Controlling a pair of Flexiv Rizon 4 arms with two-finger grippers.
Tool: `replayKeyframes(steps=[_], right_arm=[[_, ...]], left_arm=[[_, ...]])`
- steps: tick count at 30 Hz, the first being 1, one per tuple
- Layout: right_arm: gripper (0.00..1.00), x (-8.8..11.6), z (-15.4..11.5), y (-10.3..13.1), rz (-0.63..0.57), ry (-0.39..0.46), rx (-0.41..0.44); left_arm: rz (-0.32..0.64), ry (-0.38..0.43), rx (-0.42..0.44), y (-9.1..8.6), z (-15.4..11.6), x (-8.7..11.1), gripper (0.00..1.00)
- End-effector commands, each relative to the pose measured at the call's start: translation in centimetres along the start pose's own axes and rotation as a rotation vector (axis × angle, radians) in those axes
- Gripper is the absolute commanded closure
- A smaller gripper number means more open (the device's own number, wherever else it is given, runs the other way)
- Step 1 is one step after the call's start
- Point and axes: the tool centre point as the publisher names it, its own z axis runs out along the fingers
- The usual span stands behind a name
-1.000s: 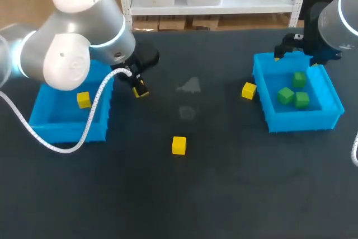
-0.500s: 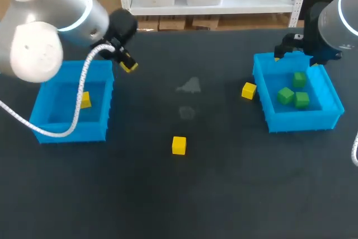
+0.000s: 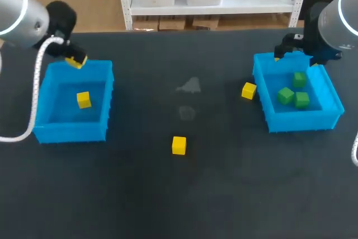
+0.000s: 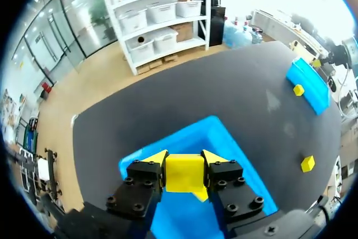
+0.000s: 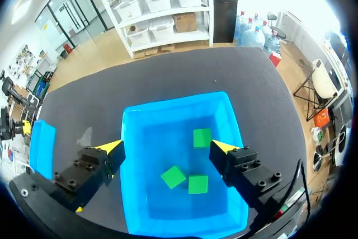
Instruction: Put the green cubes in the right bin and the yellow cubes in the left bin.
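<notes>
My left gripper (image 3: 75, 60) (image 4: 184, 166) is shut on a yellow cube (image 4: 183, 173) and hangs over the far rim of the left blue bin (image 3: 71, 130) (image 4: 229, 138). One yellow cube (image 3: 84, 99) lies inside that bin. Two more yellow cubes rest on the table: one (image 3: 179, 145) (image 4: 307, 163) near the middle, another (image 3: 249, 90) (image 4: 298, 89) just left of the right blue bin (image 3: 296, 118) (image 5: 134, 166). Three green cubes (image 3: 286, 95) (image 5: 173, 176) lie in the right bin. My right gripper (image 3: 291, 46) (image 5: 166, 155) stands open above the right bin's far rim.
The black table (image 3: 184, 194) carries faint pale smudges (image 3: 190, 87) between the bins. Each arm comes in from its own side at the table's far corners.
My left arm has swung left and away from the middle of the table, carrying the yellow cube to the left bin's far rim. The right arm has kept still.
</notes>
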Motion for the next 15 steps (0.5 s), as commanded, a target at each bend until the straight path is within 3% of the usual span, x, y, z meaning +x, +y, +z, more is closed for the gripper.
replayKeyframes(steps=[1, 2, 3, 4, 5, 11, 15], right_arm=[[0.00, 0.1, 0.0, 0.0, 0.001, -0.006, 0.002], [0.00, 0.1, 0.0, 0.0, 0.001, -0.006, 0.002], [0.00, 0.1, 0.0, 0.0, 0.001, -0.006, 0.002], [0.00, 0.1, 0.0, 0.0, 0.001, -0.006, 0.002], [0.00, 0.1, 0.0, 0.0, 0.001, -0.006, 0.002], [0.00, 0.1, 0.0, 0.0, 0.001, -0.006, 0.002], [0.00, 0.1, 0.0, 0.0, 0.001, -0.006, 0.002]], left_arm=[[-0.010, -0.028, -0.011, 0.2, -1.9, 2.9, 1.00], [-0.009, -0.020, -0.011, 0.1, -1.8, 3.3, 1.00], [-0.003, -0.009, -0.007, 0.1, -1.8, 3.5, 0.83], [0.005, 0.000, -0.005, 0.0, -1.8, 3.7, 0.48], [0.012, 0.007, -0.005, 0.0, -1.8, 3.7, 0.00], [0.085, 0.022, 0.033, -0.5, -2.4, 2.5, 0.00], [0.185, 0.024, 0.088, -2.4, -3.2, 1.1, 0.00]])
